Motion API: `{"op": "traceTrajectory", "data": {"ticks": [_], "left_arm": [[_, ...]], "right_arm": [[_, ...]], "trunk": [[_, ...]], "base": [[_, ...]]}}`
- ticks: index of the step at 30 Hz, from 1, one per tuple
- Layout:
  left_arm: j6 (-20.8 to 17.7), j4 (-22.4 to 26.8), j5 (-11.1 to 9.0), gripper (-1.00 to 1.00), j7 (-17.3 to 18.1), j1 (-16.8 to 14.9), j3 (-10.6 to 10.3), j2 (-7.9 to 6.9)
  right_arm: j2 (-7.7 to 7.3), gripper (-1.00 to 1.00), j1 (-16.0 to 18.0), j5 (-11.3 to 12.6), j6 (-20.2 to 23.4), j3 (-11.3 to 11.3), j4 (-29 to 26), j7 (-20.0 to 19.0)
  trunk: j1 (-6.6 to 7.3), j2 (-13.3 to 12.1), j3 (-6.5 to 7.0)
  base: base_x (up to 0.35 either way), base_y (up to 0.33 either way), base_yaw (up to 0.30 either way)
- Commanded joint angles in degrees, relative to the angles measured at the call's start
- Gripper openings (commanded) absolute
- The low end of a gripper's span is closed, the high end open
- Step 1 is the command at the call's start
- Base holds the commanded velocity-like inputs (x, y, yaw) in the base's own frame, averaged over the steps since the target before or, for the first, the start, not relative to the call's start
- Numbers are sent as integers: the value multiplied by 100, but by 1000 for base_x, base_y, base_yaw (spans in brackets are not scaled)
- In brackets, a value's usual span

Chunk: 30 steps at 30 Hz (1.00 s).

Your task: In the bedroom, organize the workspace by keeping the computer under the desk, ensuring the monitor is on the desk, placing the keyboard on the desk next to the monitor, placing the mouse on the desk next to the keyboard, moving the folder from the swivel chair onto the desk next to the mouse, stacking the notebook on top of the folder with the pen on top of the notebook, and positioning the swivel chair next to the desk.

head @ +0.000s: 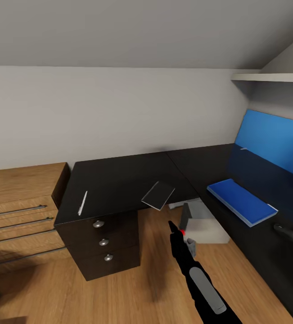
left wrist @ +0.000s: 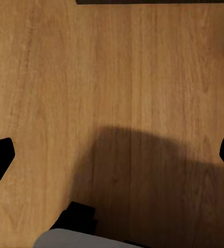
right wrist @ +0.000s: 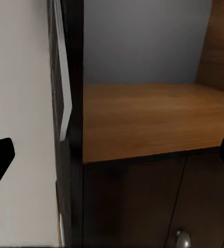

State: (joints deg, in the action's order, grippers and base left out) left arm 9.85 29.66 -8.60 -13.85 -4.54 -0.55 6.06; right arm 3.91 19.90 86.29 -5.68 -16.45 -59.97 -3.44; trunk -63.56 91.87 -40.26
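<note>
Even, soft light; blurry shadows on the wooden floor (head: 119, 292).

Right arm extended forward and low; both end effectors spread.

Right arm (head: 200, 274): black with grey panel, reaching ahead, red mark near wrist. Left end effector (left wrist: 112, 155) and right end effector (right wrist: 112, 157): fingertips at frame edges, apparently gaping, nothing between.

You have a light wooden chest of drawers (head: 15, 198) at the left, a blue wall panel (head: 272, 139) at the right, a white shelf (head: 272, 77) above it
</note>
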Motion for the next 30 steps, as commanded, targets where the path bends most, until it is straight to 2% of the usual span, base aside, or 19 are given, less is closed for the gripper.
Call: {"op": "traceTrajectory", "data": {"ticks": [1,6,30], "left_arm": [[26,-4,-54,100,-8,-3,-7,1],[27,-4,-54,100,4,-1,-7,2],[134,30,-54,100,-11,-3,-7,0]], "right_arm": [[-3,100,5,28,-39,-16,3,-60],[4,100,4,-137,-39,-17,4,-217],[-4,100,5,-138,-38,-16,80,-218]], "trunk": [[1,2,-5],[1,2,-5],[1,2,-5]], "base": [[0,71,0],[0,18,0],[133,0,0]]}}
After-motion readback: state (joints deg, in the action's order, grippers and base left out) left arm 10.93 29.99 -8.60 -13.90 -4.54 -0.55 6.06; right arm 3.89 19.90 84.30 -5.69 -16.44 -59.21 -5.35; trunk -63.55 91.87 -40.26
